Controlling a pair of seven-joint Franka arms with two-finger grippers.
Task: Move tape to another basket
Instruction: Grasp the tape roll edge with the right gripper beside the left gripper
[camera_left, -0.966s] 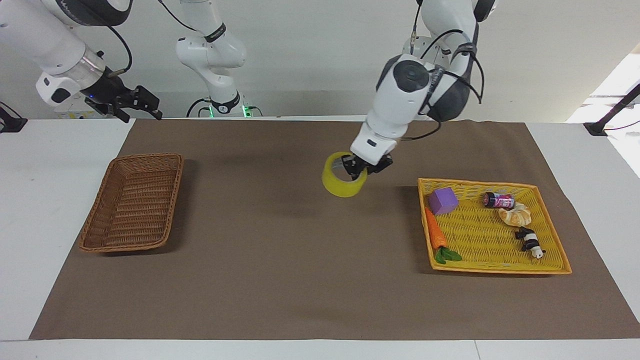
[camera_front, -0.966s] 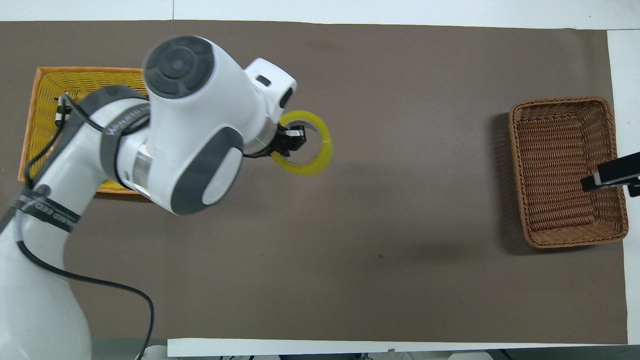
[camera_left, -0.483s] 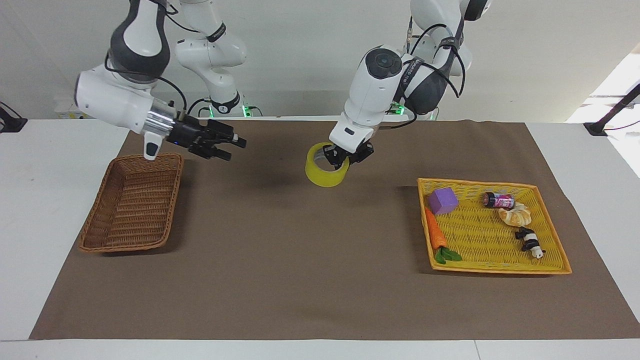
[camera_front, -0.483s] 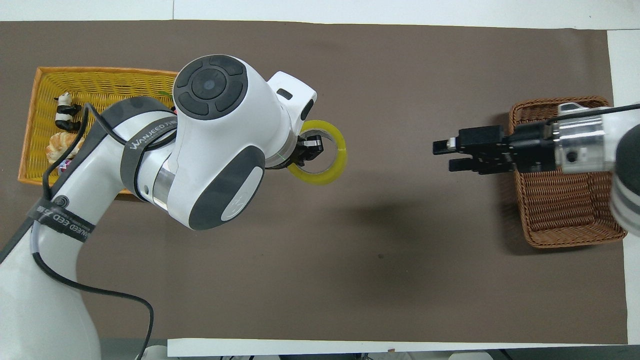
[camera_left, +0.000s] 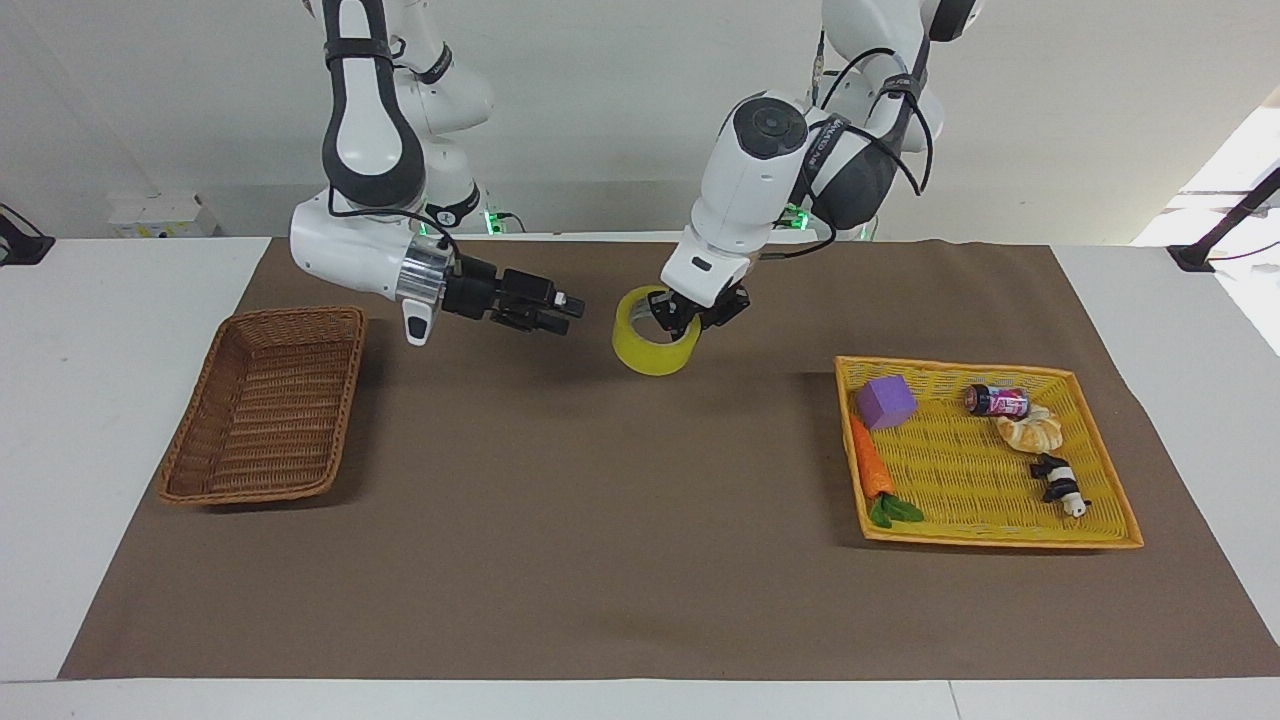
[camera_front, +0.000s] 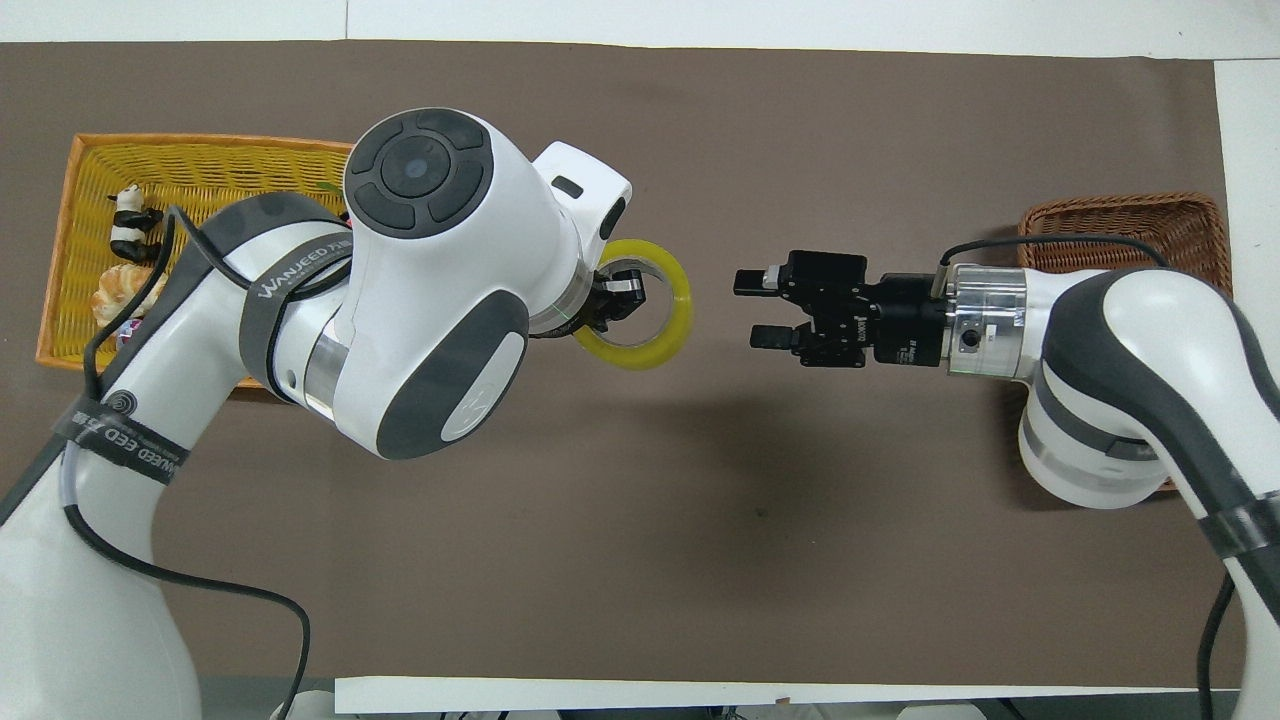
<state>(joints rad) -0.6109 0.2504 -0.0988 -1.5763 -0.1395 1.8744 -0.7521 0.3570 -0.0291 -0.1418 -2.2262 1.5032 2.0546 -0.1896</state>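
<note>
Facing view, left to right. The brown wicker basket (camera_left: 265, 405) lies at centre left on the bench (camera_left: 600, 560), nothing in it. Upper centre-left, the right hand (camera_left: 566, 311) is raised over the brown mat, fingers spread and gripping nothing, pointing toward the tape (camera_left: 655, 345). At centre, the left hand (camera_left: 686, 317) is clenched on the tape's rim, holding the yellow roll above the mat. The yellow basket (camera_left: 985, 540) lies at centre right.
</note>
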